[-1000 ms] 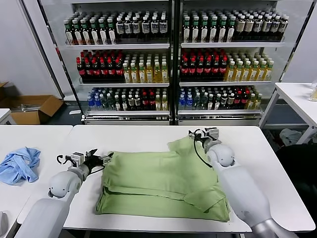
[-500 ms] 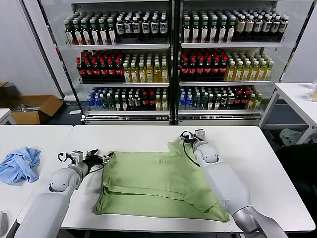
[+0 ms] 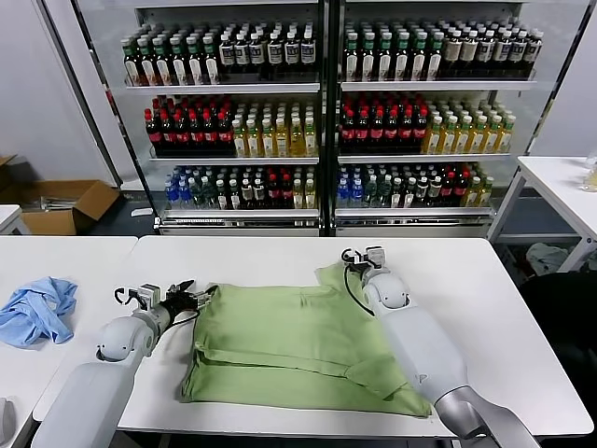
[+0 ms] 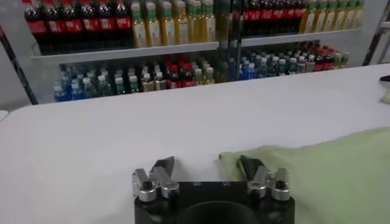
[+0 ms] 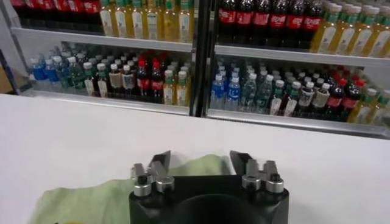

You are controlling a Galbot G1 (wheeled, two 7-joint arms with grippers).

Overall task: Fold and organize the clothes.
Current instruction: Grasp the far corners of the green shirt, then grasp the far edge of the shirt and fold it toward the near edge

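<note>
The light green shirt (image 3: 298, 341) lies partly folded on the white table (image 3: 252, 257); its collar, buttons and checkered print are hidden. My left gripper (image 3: 194, 299) is open at the shirt's left far corner, and in the left wrist view (image 4: 207, 164) one finger rests on the cloth's edge (image 4: 317, 164). My right gripper (image 3: 359, 258) is open at the shirt's far right tip, with the green cloth (image 5: 201, 165) lying between its fingers in the right wrist view (image 5: 202, 159). Neither holds the cloth.
A light blue cloth (image 3: 37, 310) lies on the neighbouring table at the left. Drink shelves (image 3: 326, 112) stand behind the table. A cardboard box (image 3: 70, 205) is on the floor at the left. Another white table (image 3: 564, 187) stands at the right.
My right gripper moved left toward the shirt's far tip, then held still. My left gripper crept a little right, up to the shirt's corner.
</note>
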